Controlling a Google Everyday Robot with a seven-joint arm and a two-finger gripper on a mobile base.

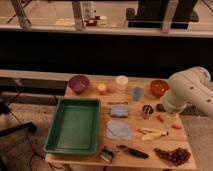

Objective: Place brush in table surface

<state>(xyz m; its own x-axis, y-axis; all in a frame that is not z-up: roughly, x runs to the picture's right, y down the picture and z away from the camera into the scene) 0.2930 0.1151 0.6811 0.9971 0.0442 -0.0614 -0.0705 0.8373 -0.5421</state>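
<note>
tool (170,118) low over right edge of tabletop (134,116), grip state cannot tell | brush (131,151) lying on tabletop, left of tool and nearer the front edge, apart from it

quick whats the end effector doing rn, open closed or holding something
end effector: cannot be told if open or closed; it sits low over the right side of the table surface, by the carrot, apart from the brush near the front edge.
</note>
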